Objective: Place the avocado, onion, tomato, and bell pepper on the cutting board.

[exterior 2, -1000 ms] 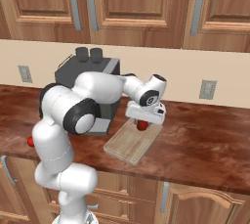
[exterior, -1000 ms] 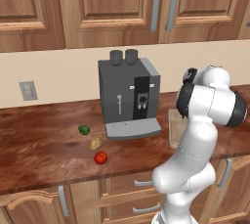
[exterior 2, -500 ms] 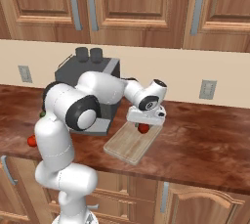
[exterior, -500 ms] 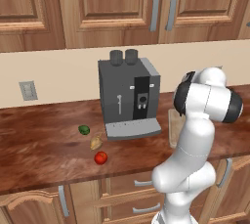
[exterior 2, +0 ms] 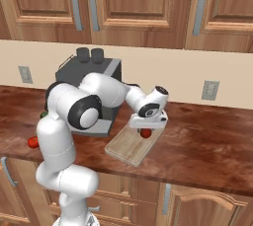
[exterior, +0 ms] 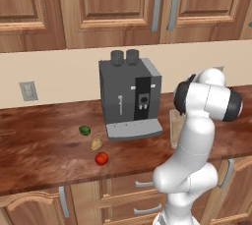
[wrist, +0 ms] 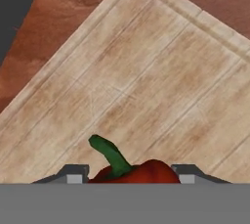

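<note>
From the left base view, you see the avocado [exterior: 84, 130], the onion [exterior: 97, 143] and the tomato [exterior: 101, 158] clustered on the tabletop [exterior: 44, 145] left of the coffee machine [exterior: 129, 96], well apart from the cutting board [exterior: 173, 127], whose edge peeks out behind the arm on the machine's other side. Those three lie far to the arm's left, so each later fetch means a long swing across the machine.

From the right base view, your claw [exterior 2: 146, 130] hangs over the far end of the cutting board [exterior 2: 129, 145], with the bell pepper [exterior 2: 146, 132] red between its jaws. Whether the pepper touches the wood or sits just above it, you cannot tell from here.

From the hand view, the bell pepper [wrist: 131, 169] is gripped between the two fingertips [wrist: 73, 173], green stem pointing away from the claw and a little to one side, the cutting board [wrist: 146, 71] spread directly beyond it. The board lies at a slant to the claw's line, but you likely only need to go down and let go.
</note>
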Tool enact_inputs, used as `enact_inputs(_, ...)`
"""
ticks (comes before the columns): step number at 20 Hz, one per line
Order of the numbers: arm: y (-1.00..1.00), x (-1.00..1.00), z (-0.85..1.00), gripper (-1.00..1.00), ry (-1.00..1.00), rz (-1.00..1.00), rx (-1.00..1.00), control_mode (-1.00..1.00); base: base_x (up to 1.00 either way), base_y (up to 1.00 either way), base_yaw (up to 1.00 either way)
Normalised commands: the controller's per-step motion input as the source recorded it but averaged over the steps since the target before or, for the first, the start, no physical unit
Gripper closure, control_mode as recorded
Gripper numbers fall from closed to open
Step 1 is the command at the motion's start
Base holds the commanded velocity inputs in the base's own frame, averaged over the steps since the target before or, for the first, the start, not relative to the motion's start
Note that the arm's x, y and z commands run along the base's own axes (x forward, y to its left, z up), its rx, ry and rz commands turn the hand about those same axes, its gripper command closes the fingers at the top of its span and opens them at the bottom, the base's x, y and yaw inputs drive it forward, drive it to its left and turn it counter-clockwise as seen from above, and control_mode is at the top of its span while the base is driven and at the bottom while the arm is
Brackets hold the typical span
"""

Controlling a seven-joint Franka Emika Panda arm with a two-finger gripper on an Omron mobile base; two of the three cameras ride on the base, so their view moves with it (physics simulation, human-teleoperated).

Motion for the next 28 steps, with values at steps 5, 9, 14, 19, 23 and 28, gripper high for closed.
enact_inputs(5, 0.0, 0.03, -0.19, 1.0, -0.1, 0.09, 0.0, -1.0, 0.0, 0.0, 0.0)
enact_inputs(9, 0.0, 0.08, -0.22, 1.0, -0.1, 0.08, 0.0, -1.0, 0.0, 0.0, 0.0)
enact_inputs(14, 0.0, 0.1, -0.26, 1.0, -0.1, 0.08, 0.0, -1.0, 0.0, 0.0, 0.0)
enact_inputs(19, 0.0, 0.03, -0.08, -1.0, -0.13, 0.06, 0.0, -1.0, 0.0, 0.0, 0.0)
enact_inputs(23, 0.0, 0.0, 0.05, -1.0, -0.14, 0.04, 0.03, -1.0, 0.0, 0.0, 0.0)
enact_inputs(28, 0.0, 0.0, 0.22, -1.0, -0.17, 0.03, 0.06, -1.0, 0.0, 0.0, 0.0)
